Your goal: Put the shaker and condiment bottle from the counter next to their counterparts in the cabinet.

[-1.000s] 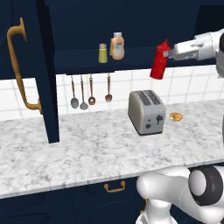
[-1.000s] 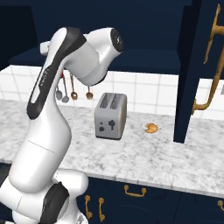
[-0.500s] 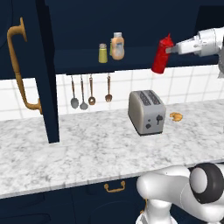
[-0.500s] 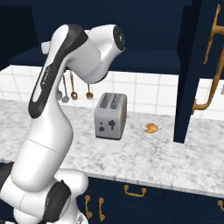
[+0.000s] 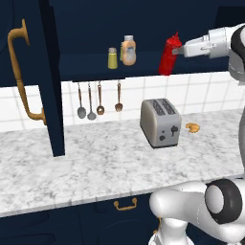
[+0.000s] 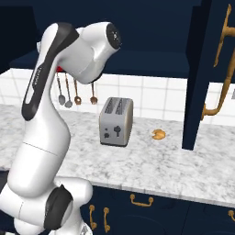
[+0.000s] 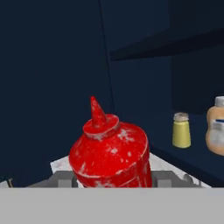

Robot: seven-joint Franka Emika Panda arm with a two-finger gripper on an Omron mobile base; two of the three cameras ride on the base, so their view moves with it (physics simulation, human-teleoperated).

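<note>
The red condiment bottle (image 5: 168, 57) hangs upright in the air at shelf height, in front of the right part of the cabinet shelf (image 5: 91, 68). My gripper (image 5: 177, 50) is shut on its upper body, reaching in from the right. In the hand view the condiment bottle (image 7: 111, 153) sits close in front, nozzle up. The yellow-olive shaker (image 5: 112, 58) stands on the shelf right beside the peach-orange counterpart bottle (image 5: 128, 50). Both stand to the bottle's left, and the hand view shows the shaker (image 7: 181, 130) and the counterpart bottle (image 7: 216, 127) deeper in the cabinet.
The open navy cabinet door (image 5: 50, 81) with its brass handle (image 5: 21, 72) stands out at the left. A grey toaster (image 5: 160, 123) and a croissant (image 5: 193, 127) lie on the marbled counter (image 5: 95, 167). Several utensils (image 5: 99, 99) hang below the shelf.
The gripper has carried the red bottle upward and a little to the left, closer to the cabinet shelf. The shaker and the peach-orange bottle have stayed put.
</note>
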